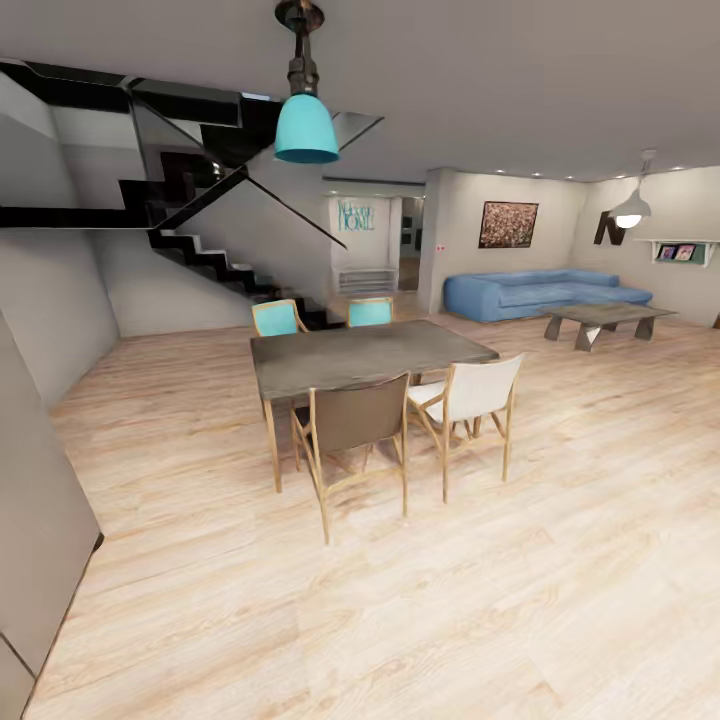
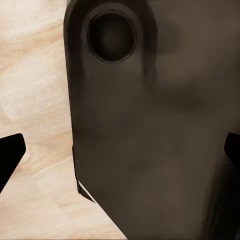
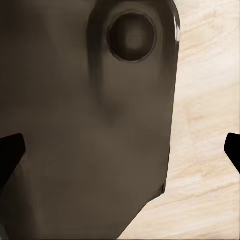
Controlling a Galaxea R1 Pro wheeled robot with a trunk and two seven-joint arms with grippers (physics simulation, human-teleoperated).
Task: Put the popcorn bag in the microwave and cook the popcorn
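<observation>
While both grippers, left (image 2: 120, 150) and right (image 3: 120, 150), hang spread and empty, the robot could clip the dining table (image 1: 365, 357) or its 4 chairs en route.

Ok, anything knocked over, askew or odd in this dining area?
Nothing stands out. Four chairs stand upright around the dining table, the sofa and coffee table sit level, and the wood floor shows no spill.

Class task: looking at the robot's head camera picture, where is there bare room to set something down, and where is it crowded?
The dining table top is bare from edge to edge. Wood floor lies open in front of the chairs. It is crowded under the table, among the chair legs, and between sofa and coffee table.
</observation>
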